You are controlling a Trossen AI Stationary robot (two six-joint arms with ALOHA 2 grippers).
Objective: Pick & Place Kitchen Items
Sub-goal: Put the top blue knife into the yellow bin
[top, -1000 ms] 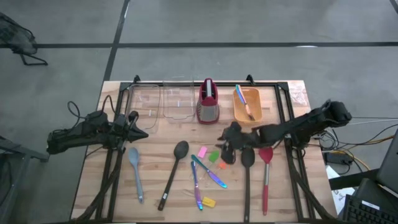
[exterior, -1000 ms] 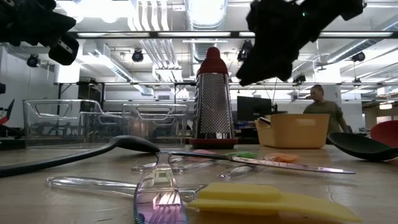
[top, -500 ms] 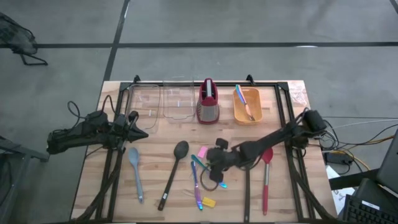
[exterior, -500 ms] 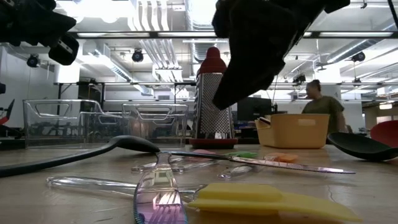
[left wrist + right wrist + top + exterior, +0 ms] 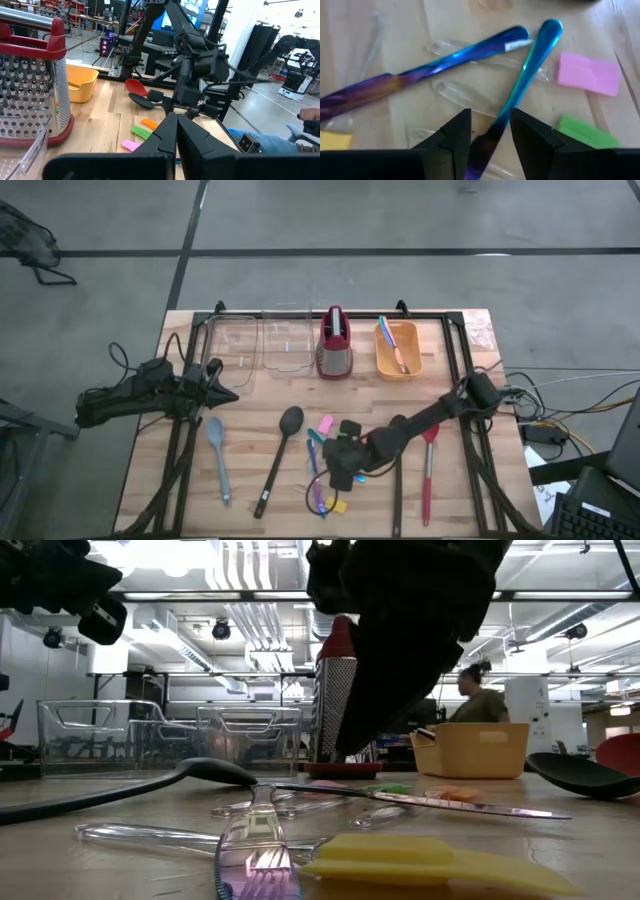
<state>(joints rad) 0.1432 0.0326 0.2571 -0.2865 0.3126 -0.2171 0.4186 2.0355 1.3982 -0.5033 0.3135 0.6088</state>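
A: Which step is this?

B: The approach to a grasp, I'd say. The right gripper (image 5: 490, 131) hangs low over the cutlery pile near the middle of the tabletop's front edge, jaws parted and straddling the blue knife (image 5: 520, 85), not yet gripping it.

A: And the next move?

B: Probably lowering until the fingers (image 5: 451, 137) flank the handle, then pinching. The iridescent fork lies just beside it, with the pink block (image 5: 590, 74) and green block (image 5: 585, 131) near, so a sloppy pinch could nudge those.

A: What changed?

B: A second ago the right gripper (image 5: 340, 463) was nearer the right edge, by the black spoon; it has swung toward the centre and dropped, its jaws narrowing.

A: The other arm?

B: The left gripper (image 5: 175, 131) waits clenched and empty at the left edge, unmoved.
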